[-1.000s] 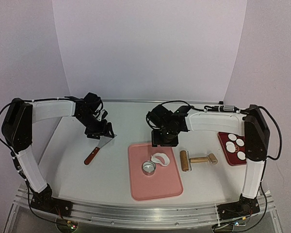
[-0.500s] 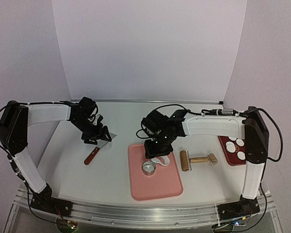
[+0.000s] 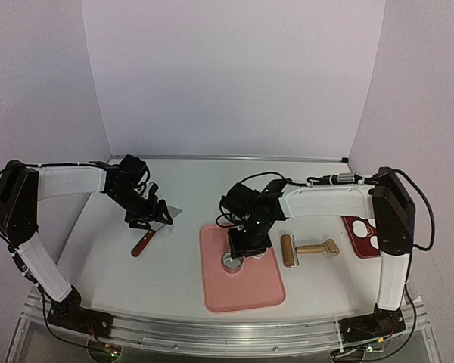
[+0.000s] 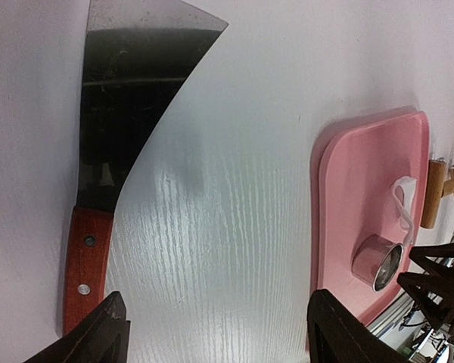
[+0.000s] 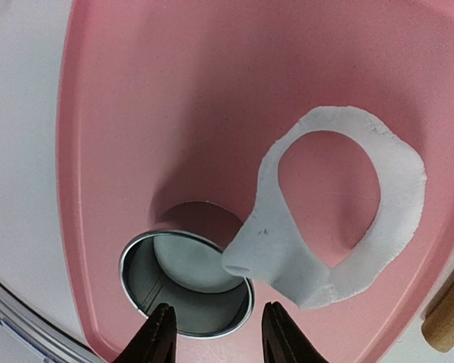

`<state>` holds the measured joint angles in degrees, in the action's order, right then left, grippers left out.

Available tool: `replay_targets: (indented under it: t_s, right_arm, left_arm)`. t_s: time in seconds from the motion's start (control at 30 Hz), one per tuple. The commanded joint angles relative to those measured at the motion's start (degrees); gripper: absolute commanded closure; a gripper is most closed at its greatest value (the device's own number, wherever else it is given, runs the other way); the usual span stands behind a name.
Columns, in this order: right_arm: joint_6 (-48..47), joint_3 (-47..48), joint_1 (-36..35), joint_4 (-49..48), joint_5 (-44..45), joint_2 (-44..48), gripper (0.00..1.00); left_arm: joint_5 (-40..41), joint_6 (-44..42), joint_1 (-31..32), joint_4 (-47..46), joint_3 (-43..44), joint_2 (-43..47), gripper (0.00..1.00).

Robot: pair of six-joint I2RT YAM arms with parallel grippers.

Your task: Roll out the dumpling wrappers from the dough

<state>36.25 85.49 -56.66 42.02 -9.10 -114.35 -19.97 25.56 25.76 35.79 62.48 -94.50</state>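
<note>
Right jaws part-open, gripping nothing, poised at near rim of ring cutter (image 5: 181,302) on pink tray (image 5: 136,91). Dough (image 5: 276,253), a ragged ring toward tray's right edge, lies just beside jaws, one lobe overlapping cutter rim. Left jaws wide apart, empty, over counter (image 4: 234,151)

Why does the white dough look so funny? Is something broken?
Nothing is broken or spilled. The dough on the pink tray has a big round hole, so only a ragged loop is left. Its thick end leans against the rim of the metal ring cutter, which has a white disc inside.
</note>
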Motion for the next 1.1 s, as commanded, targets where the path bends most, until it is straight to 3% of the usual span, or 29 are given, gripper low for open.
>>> replay_targets:
  t_s: [0.0, 0.73, 1.07]
  right_arm:
    - [1.0, 2.3, -0.3, 0.3, 0.5, -3.3, 0.62]
    - [2.5, 5.3, -5.0, 8.1, 3.5, -4.6, 0.83]
    - [7.5, 0.6, -8.1, 11.2, 2.9, 2.8, 0.94]
  left_arm:
    - [-1.1, 0.4, 0.0, -1.0, -0.6, 2.9, 0.24]
    - [-2.0, 0.9, 0.0, -1.7, -3.9, 5.2, 0.24]
    - [-3.4, 0.1, 0.1, -2.0, -6.2, 8.9, 0.25]
